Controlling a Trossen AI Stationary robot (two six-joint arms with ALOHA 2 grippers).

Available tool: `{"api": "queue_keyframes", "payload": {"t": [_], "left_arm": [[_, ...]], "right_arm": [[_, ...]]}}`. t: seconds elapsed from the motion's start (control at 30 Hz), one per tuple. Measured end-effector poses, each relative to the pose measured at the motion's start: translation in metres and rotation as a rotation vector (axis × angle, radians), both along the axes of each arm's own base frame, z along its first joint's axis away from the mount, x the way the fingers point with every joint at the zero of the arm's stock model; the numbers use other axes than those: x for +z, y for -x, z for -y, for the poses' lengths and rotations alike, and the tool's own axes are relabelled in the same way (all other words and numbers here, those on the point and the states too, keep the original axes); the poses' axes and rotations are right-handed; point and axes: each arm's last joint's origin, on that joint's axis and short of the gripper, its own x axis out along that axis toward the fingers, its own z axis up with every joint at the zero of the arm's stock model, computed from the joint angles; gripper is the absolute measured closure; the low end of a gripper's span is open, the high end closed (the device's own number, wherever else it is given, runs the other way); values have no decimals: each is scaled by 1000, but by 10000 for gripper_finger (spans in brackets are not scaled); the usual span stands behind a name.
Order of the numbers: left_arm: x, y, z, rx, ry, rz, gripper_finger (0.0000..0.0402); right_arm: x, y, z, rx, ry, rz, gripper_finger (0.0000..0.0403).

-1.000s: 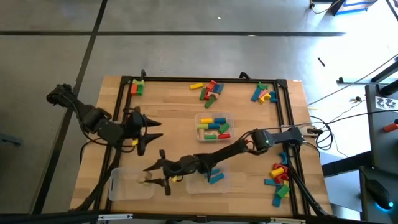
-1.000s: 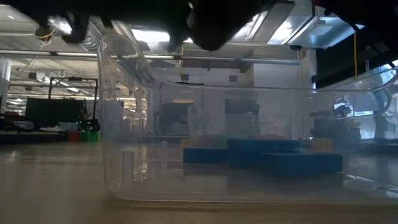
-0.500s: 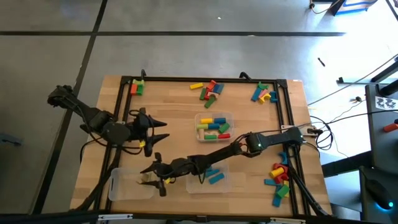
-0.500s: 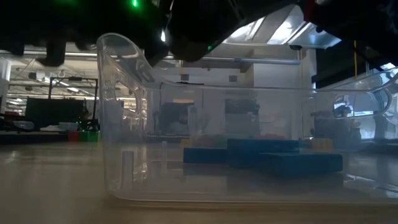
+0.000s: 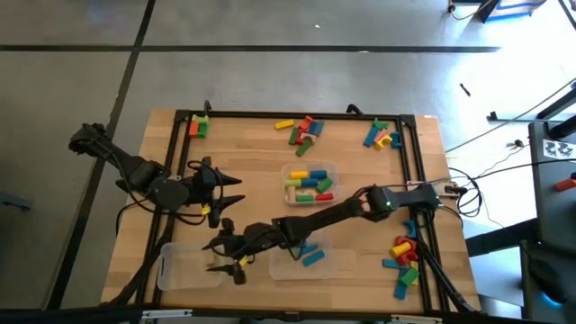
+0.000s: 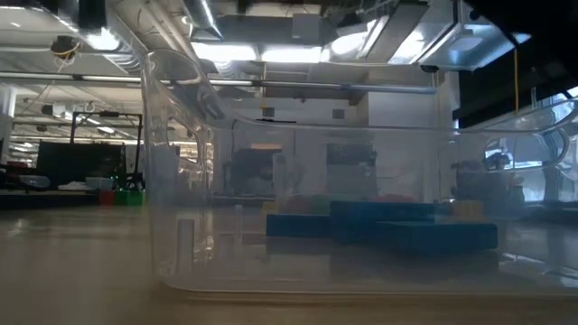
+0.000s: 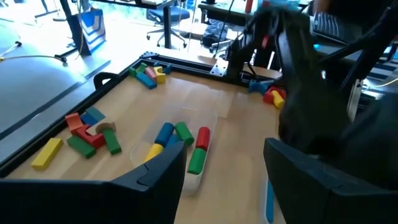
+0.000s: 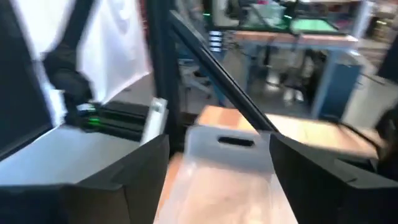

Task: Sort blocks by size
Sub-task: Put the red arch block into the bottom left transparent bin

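Note:
The blocks lie in loose heaps at the table's far left (image 5: 198,126), far middle (image 5: 302,130), far right (image 5: 382,135) and near right (image 5: 404,262). More blocks fill a clear tray at mid-table (image 5: 310,183) (image 7: 180,144). Blue ones lie in the near middle tray (image 5: 306,256) (image 6: 388,226). My right gripper (image 5: 220,259) (image 8: 217,163) hovers open over the near-left tray (image 5: 180,270) (image 8: 233,142), with nothing between its fingers. My left gripper (image 5: 229,200) (image 7: 224,168) hangs open and empty left of the mid-table tray.
A black frame (image 5: 297,115) borders the wooden table top. My right arm (image 5: 333,214) reaches slantwise across the table, over the near middle tray. Bare wood lies between the far heaps and the mid-table tray.
My right gripper has stayed above the near trays. Its dark bulk, which filled the top of the low view, has gone out of that view. It has also shifted a little toward the table's near edge.

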Motion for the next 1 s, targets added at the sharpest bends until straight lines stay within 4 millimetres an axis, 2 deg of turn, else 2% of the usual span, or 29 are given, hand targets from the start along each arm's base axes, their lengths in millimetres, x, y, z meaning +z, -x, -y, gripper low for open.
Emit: {"api": "queue_keyframes", "payload": {"t": [0.07, 0.2, 0.37, 0.53, 0.67, 0.87, 1.0], "left_arm": [[0, 0, 0, 1, 3, 1, 192], [0, 0, 0, 2, 5, 1, 192], [0, 0, 0, 2, 5, 1, 192], [0, 0, 0, 2, 7, 3, 192], [0, 0, 0, 6, 19, 7, 192], [0, 0, 0, 12, 31, 11, 192], [-3, -4, 2, 26, 63, 11, 192]], "right_arm": [[13, 5, 0, 53, 9, -28, 128], [21, 13, -1, 145, 24, -113, 129], [54, 32, 0, 149, 94, -147, 129], [56, 59, 4, 94, 158, -228, 129], [77, 92, 18, -21, 176, -220, 129], [79, 153, 38, -142, 151, -330, 130], [86, 201, 38, -244, 171, -411, 130]]}}
